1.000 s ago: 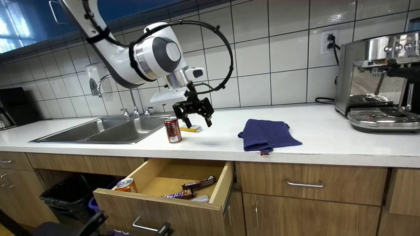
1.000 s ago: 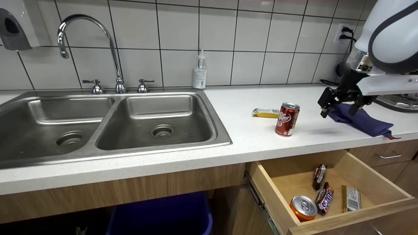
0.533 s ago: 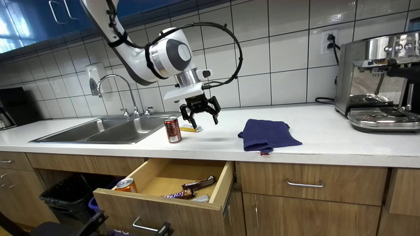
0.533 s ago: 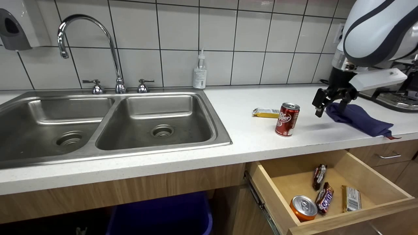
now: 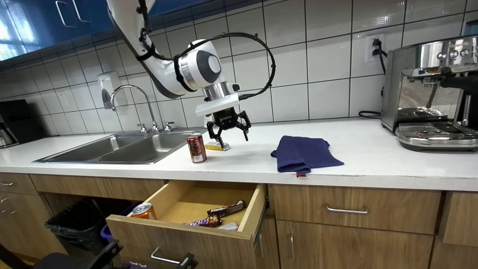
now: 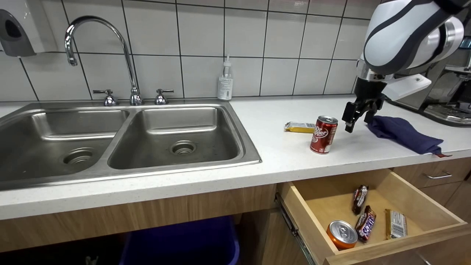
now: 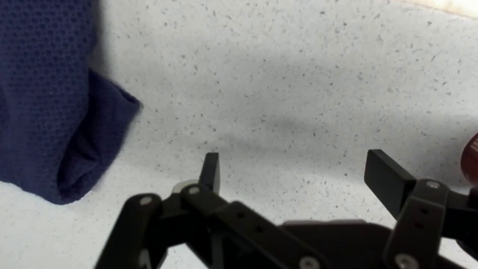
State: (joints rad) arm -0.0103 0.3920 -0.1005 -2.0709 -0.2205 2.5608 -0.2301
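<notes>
Seen from its front edge, the counter is white with grey specks, and a double sink is set into its left part. A pump bottle stands at the back edge, by the sink's rear right corner. Right of the sink, near the front edge, a red can stands upright; behind it a yellow bar lies flat. Farther right, a folded blue towel reaches the front edge with its red tag. A coffee machine stands toward the right end, a black appliance toward the left.
</notes>
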